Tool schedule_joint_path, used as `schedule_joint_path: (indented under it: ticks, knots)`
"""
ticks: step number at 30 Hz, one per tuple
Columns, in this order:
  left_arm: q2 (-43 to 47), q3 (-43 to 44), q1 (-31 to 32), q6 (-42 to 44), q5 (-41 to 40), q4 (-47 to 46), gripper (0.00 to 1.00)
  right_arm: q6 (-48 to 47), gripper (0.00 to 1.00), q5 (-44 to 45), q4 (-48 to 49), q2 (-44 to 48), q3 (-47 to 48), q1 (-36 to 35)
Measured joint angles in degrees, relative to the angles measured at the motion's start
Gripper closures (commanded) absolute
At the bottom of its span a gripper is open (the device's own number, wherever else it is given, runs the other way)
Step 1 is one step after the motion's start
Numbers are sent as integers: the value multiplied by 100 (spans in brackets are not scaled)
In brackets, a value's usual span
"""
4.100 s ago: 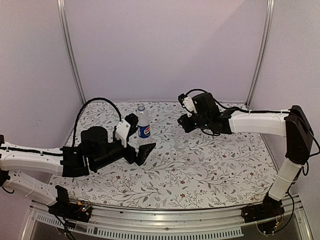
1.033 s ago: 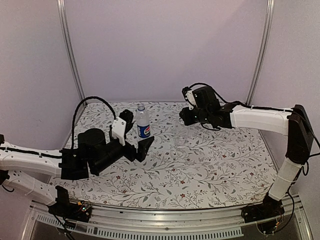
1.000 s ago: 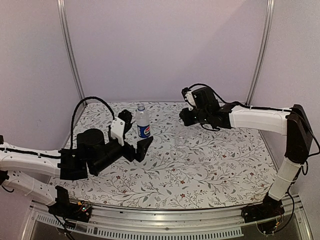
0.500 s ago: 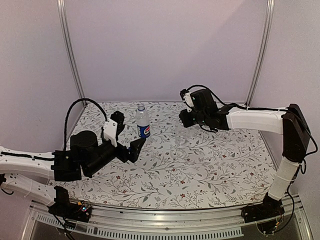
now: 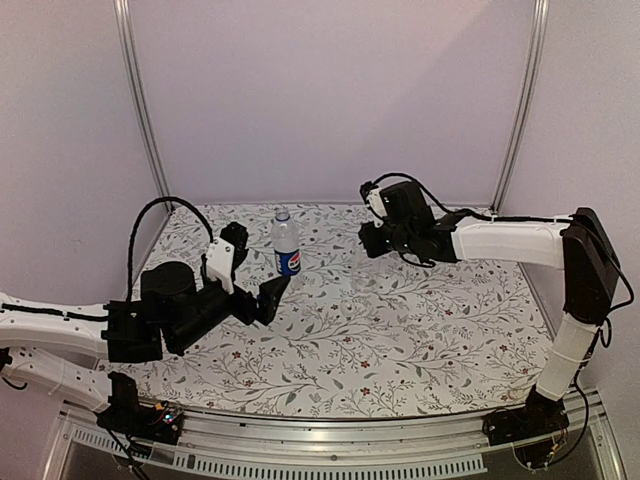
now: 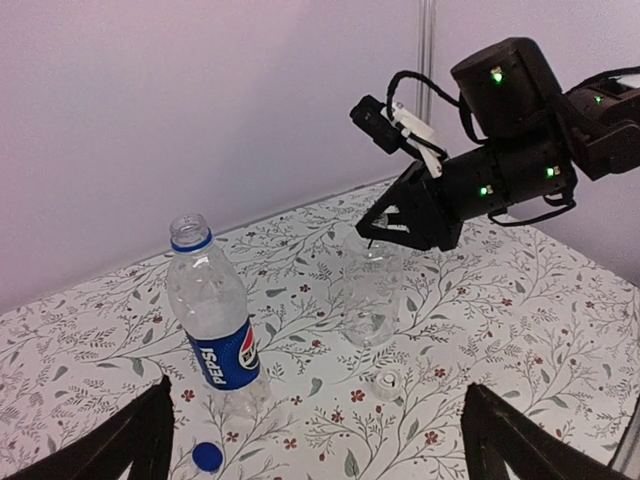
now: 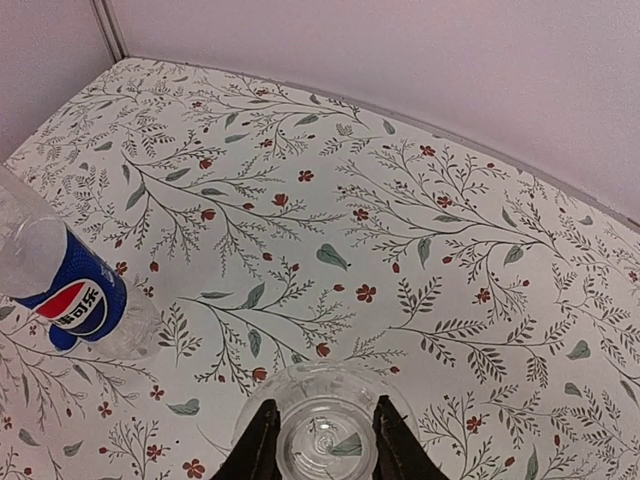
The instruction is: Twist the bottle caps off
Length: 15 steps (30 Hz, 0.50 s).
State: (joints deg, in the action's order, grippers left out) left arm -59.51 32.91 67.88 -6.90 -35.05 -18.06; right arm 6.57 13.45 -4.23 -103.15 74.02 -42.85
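Left jaws are gaping wide and holding nothing: in the left wrist view their two dark fingers (image 6: 125, 448) are showing only at the lower left and lower right corners of the frame, with the bench (image 6: 520, 320) between them. Standing upright in that gap, toward the left of the frame, is the Pepsi bottle (image 6: 215, 335), its mouth bare and only a blue ring sitting round the neck. Its blue cap (image 6: 207, 457) is lying on the bench just in front of the bottle's foot, near the bottom edge and close to the left finger, apart from it. The short bottle (image 6: 370, 298) is standing upright at the centre of the frame, also uncapped, and the clear cap (image 6: 385, 383) is lying on the bench just below it, between the two fingers but well clear of both.

Right jaws are hanging parted about as wide as that short bottle's mouth, gripping no cap. In the right wrist view, at the bottom centre, the fingertips (image 7: 263, 440) are flanking the open mouth from left and right; whether they are touching the rim cannot be told
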Motion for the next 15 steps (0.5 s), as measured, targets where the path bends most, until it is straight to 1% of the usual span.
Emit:
schedule_joint_path:
  ticks: [3, 11, 13, 15]
  knots:
    - [0, 0, 0, 2, -13, 2, 0, -2, 52, 24, -24, 0, -20, 0]
    - [2, 0, 0, 20, -37, 2, 0, 52, 27, 37, -219, 2, -33, 0]
    - [2, -7, 0, 24, -39, 2, 0, 72, 17, 31, -251, 2, -31, 0]
    - [2, -9, 0, 24, -44, 20, 0, 79, 9, -7, -282, 11, -28, 0]
